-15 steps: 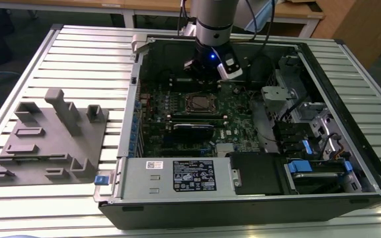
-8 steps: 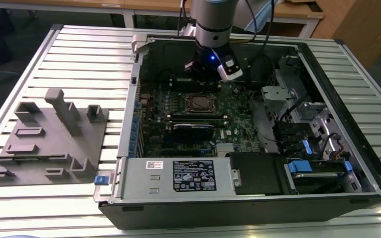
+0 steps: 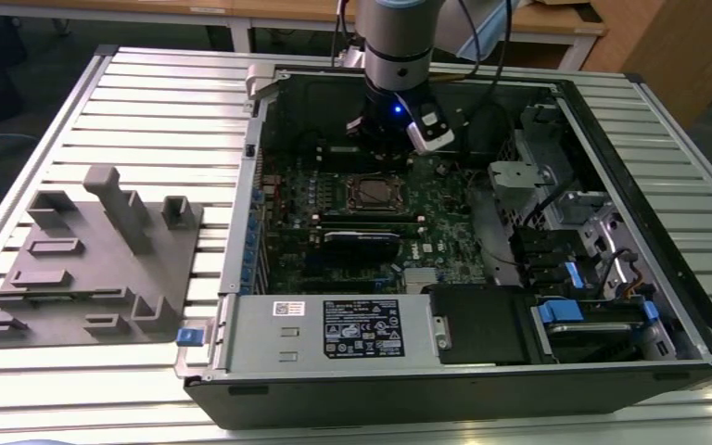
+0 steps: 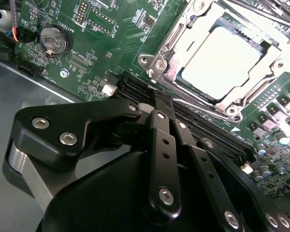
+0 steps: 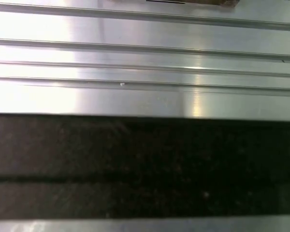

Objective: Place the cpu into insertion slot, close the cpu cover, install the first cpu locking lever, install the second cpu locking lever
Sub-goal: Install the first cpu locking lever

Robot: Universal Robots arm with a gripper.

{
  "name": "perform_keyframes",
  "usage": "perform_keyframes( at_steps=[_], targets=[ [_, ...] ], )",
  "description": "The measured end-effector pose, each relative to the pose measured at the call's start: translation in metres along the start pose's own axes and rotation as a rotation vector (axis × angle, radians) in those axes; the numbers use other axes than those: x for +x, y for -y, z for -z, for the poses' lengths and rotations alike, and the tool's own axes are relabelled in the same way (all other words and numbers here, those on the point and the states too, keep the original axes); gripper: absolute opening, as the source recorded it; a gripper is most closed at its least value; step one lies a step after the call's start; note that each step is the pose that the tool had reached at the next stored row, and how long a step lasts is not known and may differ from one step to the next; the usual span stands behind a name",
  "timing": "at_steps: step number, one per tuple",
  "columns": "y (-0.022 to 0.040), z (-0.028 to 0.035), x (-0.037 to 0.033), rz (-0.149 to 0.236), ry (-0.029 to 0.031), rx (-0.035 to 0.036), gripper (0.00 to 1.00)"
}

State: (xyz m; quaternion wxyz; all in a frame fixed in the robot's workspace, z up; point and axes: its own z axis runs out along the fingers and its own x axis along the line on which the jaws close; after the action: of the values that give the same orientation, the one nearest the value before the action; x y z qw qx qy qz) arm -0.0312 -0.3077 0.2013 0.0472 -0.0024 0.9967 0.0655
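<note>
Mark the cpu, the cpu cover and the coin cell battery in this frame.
cpu (image 4: 222, 60): second wrist view, middle of its pale metal top.
cpu cover (image 4: 186, 41): second wrist view, bright frame strip beside the window.
coin cell battery (image 4: 54, 39): second wrist view, centre of its round face.

Matt metal cpu (image 4: 222, 58); shiny metal cpu cover (image 4: 186, 48) (table (image 3: 146, 102) brushed aluminium).

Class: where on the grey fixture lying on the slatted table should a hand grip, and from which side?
Probably the tallest upright post, from straight above: the grey fixture lies flat and wide on the table, while that post stands clear and looks slim enough to pinch across.
</note>
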Motion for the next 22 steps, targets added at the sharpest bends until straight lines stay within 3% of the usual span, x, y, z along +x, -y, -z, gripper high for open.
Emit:
perform_keyframes(
  at_steps=[5,14,18,22],
  targets=[
    [0.0,0.0001,0.0005,0.0,0.0004,0.0001,0.11],
    [0.0001,0.0009,0.0087,0.0,0.0032,-0.0036,0.11],
    [0.0011,0.001,0.0089,0.0,0.0077,-0.0037,0.11],
    [0.0032,0.0006,0.0089,-0.001,0.016,-0.0036,0.11]
  ],
)
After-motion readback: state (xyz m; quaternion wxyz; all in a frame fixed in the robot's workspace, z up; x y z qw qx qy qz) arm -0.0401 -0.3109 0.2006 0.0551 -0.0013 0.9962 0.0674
